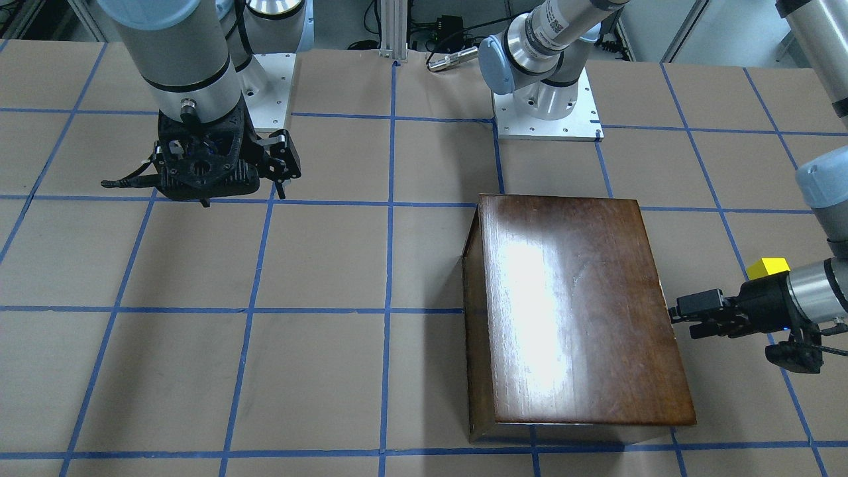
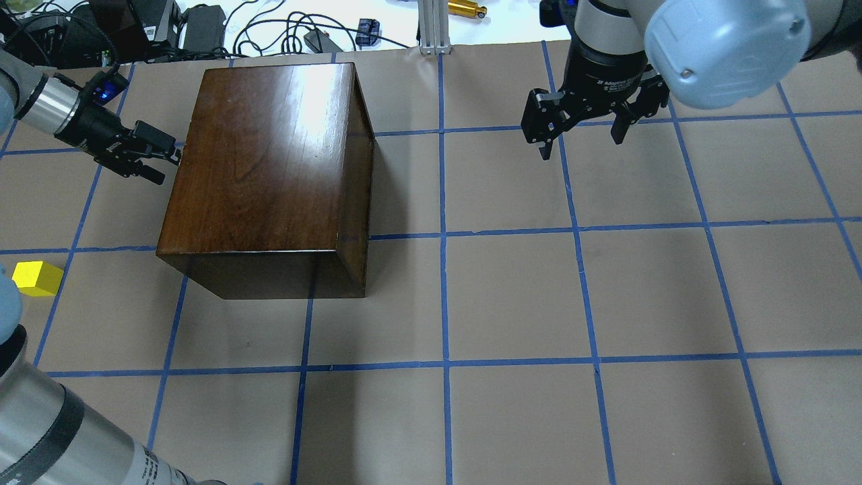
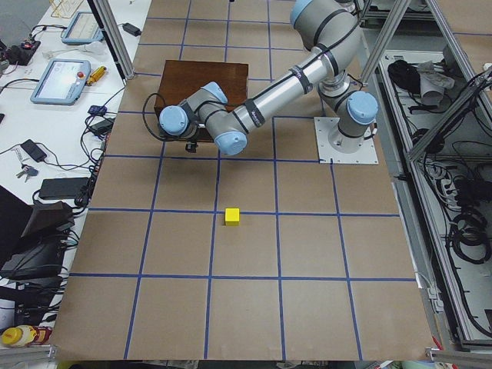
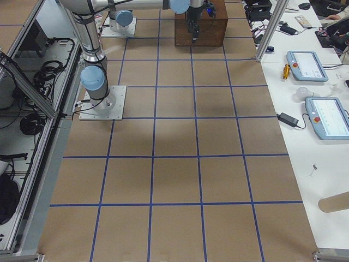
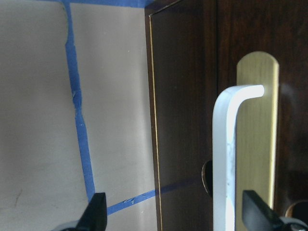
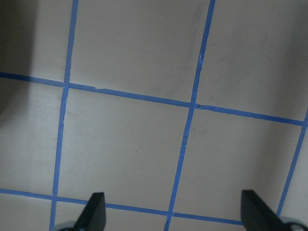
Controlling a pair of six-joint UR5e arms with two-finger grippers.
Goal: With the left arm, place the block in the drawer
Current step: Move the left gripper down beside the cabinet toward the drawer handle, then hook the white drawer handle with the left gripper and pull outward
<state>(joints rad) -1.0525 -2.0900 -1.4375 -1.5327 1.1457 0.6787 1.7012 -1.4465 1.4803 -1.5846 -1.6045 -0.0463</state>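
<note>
Block [image 2: 37,278] on table [image 2: 512,303], left of box [image 2: 269,162]; left pincer [image 2: 167,162] at drawer front [image 5: 185,96].

Yellow block [image 2: 37,278] lying loose, drawer [image 5: 183,96] sitting shut.
The cube is resting flat, well apart from it; the left gripper [image 2: 167,162] is gaping at its dark front.

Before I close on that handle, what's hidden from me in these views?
Drawer front: hidden by the box top in the overhead and front-facing views, behind the left arm in exterior left; only a cropped close-up in the left wrist view.
Handle: lower end cut by the frame edge; contact with the left end effector unclear.
Block: partly behind the left arm in the front-facing view.
</note>
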